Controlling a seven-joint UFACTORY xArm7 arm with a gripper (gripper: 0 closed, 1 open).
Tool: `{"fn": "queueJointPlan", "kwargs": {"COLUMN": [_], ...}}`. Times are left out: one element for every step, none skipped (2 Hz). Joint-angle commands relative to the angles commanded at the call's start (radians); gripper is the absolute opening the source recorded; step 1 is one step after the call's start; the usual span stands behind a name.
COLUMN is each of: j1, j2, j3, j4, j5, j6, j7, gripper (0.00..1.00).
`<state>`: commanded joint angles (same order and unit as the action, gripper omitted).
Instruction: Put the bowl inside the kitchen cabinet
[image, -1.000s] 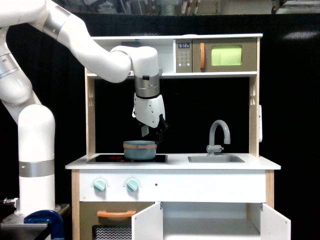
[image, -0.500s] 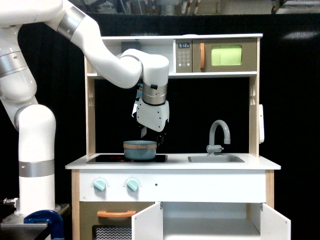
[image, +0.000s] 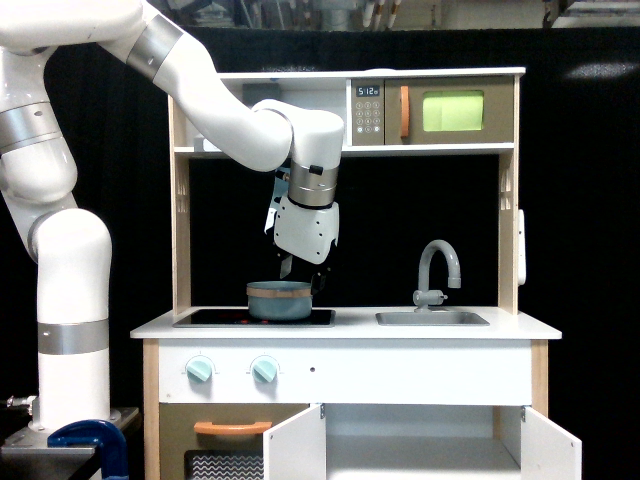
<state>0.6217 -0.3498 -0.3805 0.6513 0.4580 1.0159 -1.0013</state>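
The bowl (image: 280, 300), grey-blue with a tan-orange rim band, sits on the black stovetop (image: 200, 319) of the toy kitchen. My gripper (image: 302, 274) hangs just above the bowl's right rim, pointing down, with dark fingertips close to the rim. The fingers are open. The kitchen cabinet (image: 420, 450) is the white lower compartment at the bottom, and both its white doors (image: 296, 446) stand swung open.
A grey faucet (image: 438, 270) and sink (image: 432, 318) lie to the exterior view's right of the stovetop. An upper shelf holds the green-windowed microwave (image: 452, 111). The orange-handled oven (image: 232, 428) is at lower left. A blue clamp (image: 90, 440) sits by the arm's base.
The arm's wrist has shifted toward the exterior view's right and the gripper has rotated to hang over the bowl's right rim. The bowl has not moved.
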Motion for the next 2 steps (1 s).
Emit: {"fn": "queueJointPlan", "kwargs": {"j1": [0.008, -0.001], "j2": [0.037, 0.030], "j3": [0.034, 0.046], "j4": [-0.003, -0.017], "j5": [0.003, 0.014], "j6": [-0.031, -0.062], "j7": [0.031, 0.072], "gripper": [1.00, 1.00]}}
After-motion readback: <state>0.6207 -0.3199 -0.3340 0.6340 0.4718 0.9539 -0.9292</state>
